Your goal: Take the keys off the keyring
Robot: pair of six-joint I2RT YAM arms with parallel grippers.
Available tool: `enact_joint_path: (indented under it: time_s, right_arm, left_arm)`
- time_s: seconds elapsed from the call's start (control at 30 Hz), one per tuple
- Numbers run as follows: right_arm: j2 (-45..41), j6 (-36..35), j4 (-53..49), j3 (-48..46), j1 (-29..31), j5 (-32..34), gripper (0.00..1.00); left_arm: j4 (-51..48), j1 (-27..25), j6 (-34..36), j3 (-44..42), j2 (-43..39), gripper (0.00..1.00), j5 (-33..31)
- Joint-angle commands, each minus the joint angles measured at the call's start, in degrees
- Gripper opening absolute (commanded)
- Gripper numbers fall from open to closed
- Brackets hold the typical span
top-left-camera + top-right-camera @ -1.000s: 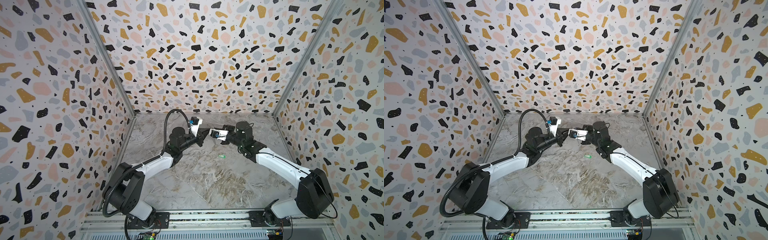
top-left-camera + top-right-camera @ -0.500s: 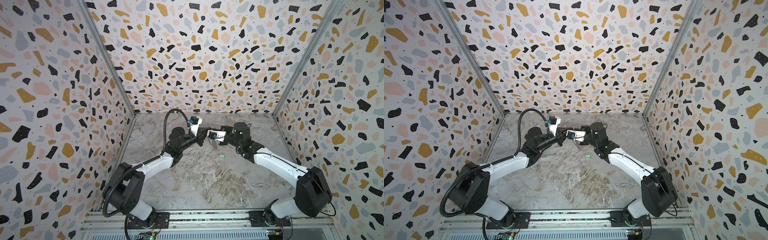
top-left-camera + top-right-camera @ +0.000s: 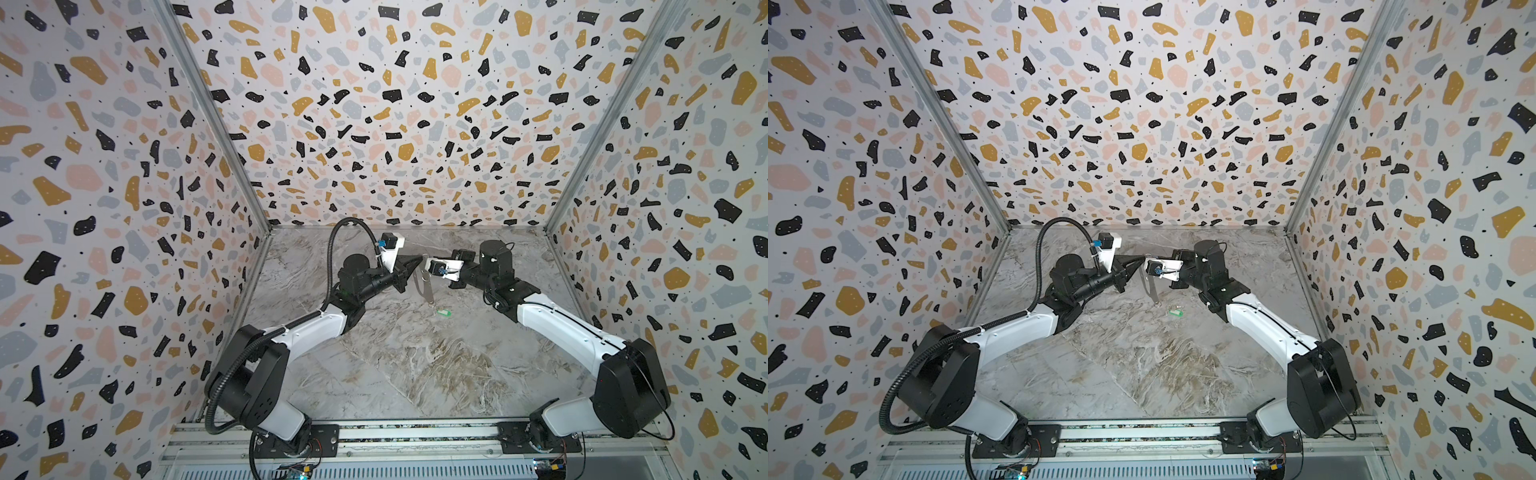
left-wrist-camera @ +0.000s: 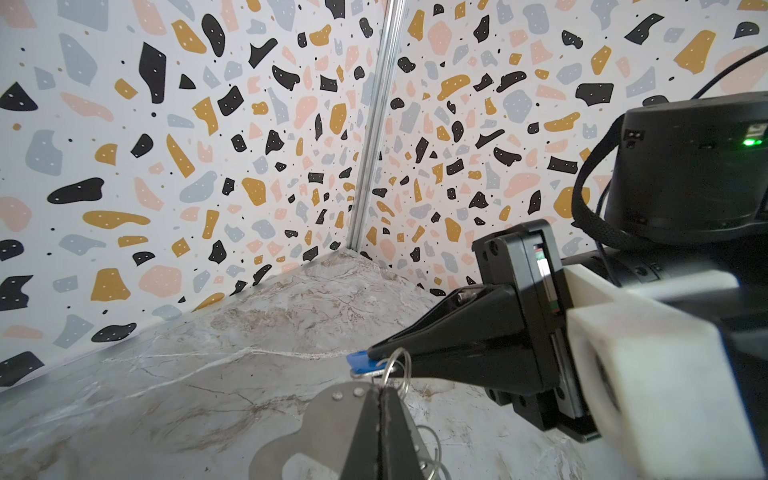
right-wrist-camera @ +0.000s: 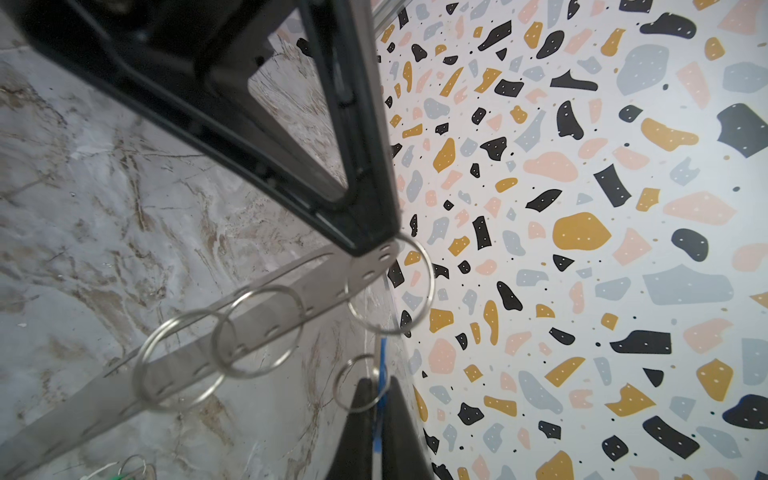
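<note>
The keyring [image 3: 424,286] [image 3: 1152,286], a thin grey plate with metal rings [image 5: 257,330] along one edge, hangs tilted above the table. My left gripper [image 4: 380,388] [image 3: 419,260] is shut on the plate's [image 4: 328,415] top edge. My right gripper [image 5: 376,380] [image 3: 427,257] meets it tip to tip, shut on the blue key [image 5: 382,353] [image 4: 361,360]. Its small loop [image 5: 359,382] hangs at the fingertips, under a big ring [image 5: 390,286]; whether the two link I cannot tell. The green key [image 3: 444,311] [image 3: 1176,311] lies on the table, below the plate.
Marble-patterned table [image 3: 415,365] closed in by speckled walls [image 3: 395,104] at the back and both sides. Both arms reach to the far middle, close to the back wall. A metal rail [image 3: 415,436] with the arm bases runs along the front edge.
The right arm edged slightly left, then back right. Both grips stay as they were; the green key has not moved.
</note>
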Motion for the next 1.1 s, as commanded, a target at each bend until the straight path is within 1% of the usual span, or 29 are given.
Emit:
enact_joint_path:
  time_s: [0.0, 0.2, 0.43, 0.57, 0.67, 0.87, 0.97, 1.07]
  right_arm:
    - [-2.7, -0.2, -2.0, 0.3, -0.6, -0.7, 0.0]
    - [-3.3, 0.0, -3.1, -0.1, -1.8, 1.0, 0.0]
    - [-4.8, 1.6, -2.8, -2.9, -4.3, 2.6, 0.0]
    - [-4.0, 1.6, -3.7, -4.7, -4.2, 3.0, 0.0]
    - [-3.3, 2.2, -2.8, -6.8, -4.2, 3.0, 0.0]
    - [0.3, 3.6, -0.6, -8.8, -4.1, 1.6, 0.0]
    - [3.6, 3.8, -0.9, -8.1, -3.7, 1.6, 0.0]
    - [6.9, 4.0, 0.2, -7.7, -3.5, 2.0, 0.0]
  left_arm:
    - [3.2, 0.1, 0.9, -0.5, -1.5, 0.0, 0.9]
    - [-0.3, 0.4, 3.3, -0.8, -2.3, 0.0, -0.4]
    - [-5.5, 1.2, 6.3, -2.6, -2.7, 0.0, -2.4]
    - [-8.6, 2.4, 7.7, -4.1, -3.1, 0.0, -3.3]
    - [-11.3, 3.2, 9.4, -5.7, -4.1, 0.0, -5.2]
    - [-17.0, 6.2, 12.5, -8.6, -6.5, 0.0, -8.1]
    - [-23.4, 7.4, 15.6, -7.8, -7.5, 0.0, -10.6]
    - [-28.8, 7.4, 18.5, -7.1, -7.9, 0.0, -13.3]
